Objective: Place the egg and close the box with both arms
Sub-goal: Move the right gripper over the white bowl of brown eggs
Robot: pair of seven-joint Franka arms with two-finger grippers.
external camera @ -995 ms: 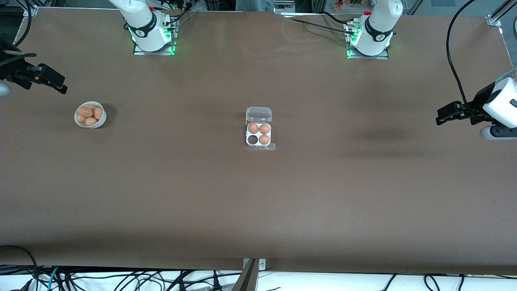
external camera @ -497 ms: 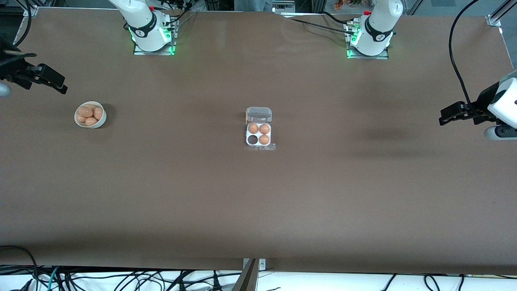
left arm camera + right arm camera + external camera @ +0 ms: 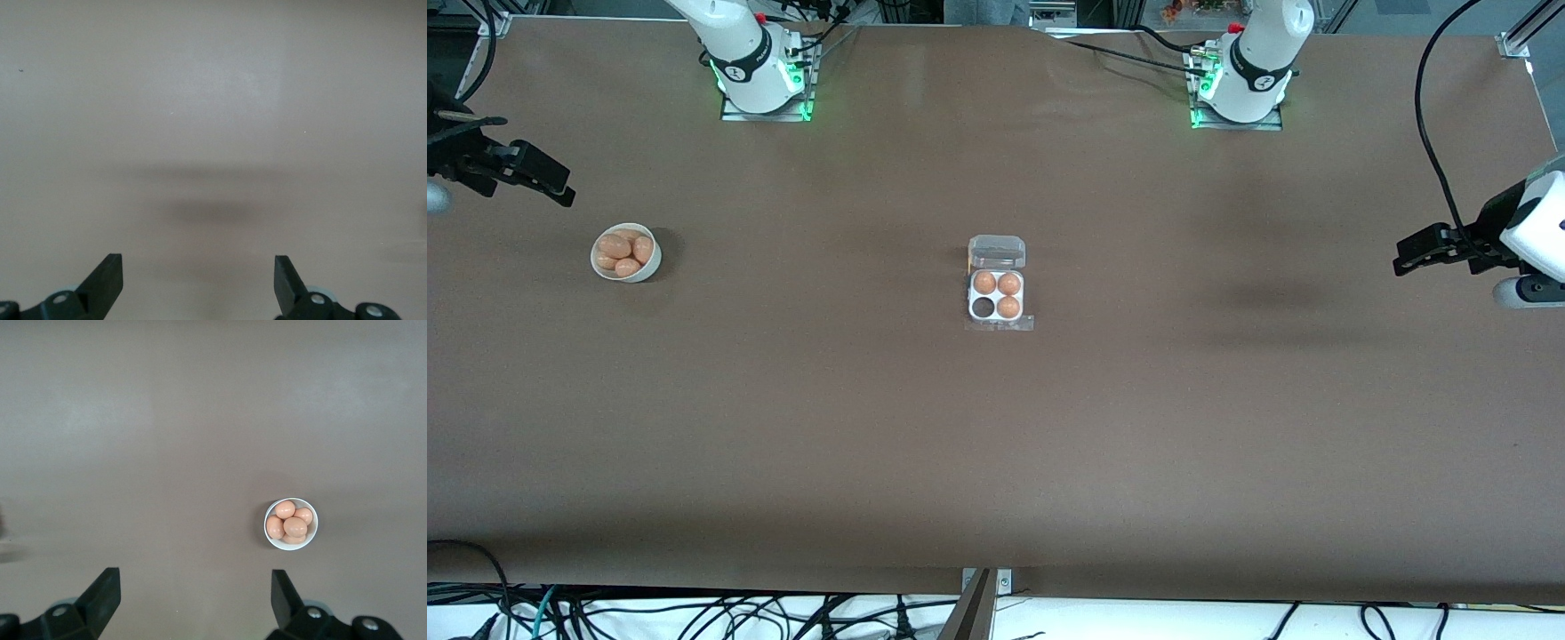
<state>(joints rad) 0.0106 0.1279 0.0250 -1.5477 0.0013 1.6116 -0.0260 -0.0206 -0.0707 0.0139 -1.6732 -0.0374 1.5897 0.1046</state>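
- While both arms are hanging idle over the ends of the table [image 3: 996, 462] in the front view, the box [image 3: 997, 296] is sitting near the table's middle, well apart from every edge, its clear lid [image 3: 997, 252] lying open on the side toward the robots' bases
- Three eggs [image 3: 997, 289] are filling three cells of the box, and the fourth cell [image 3: 983, 308], the one nearer the front camera and toward the right arm's end, is showing dark and unfilled
- A white bowl [image 3: 626, 252] of eggs is resting toward the right arm's end of the table, well apart from the box
- The right gripper [image 3: 560, 188] is hovering over that end's edge, near the bowl; the left gripper [image 3: 1403, 256] is hovering over the edge at the left arm's end
- As seen in the left wrist view, the left gripper [image 3: 199, 280] is spreading its fingers [image 3: 107, 277] wide over bare table, gripping nothing
- As seen in the right wrist view, the right gripper [image 3: 195, 597] is likewise standing wide apart and gripping nothing, with the bowl [image 3: 291, 524] of eggs lying on the table below it
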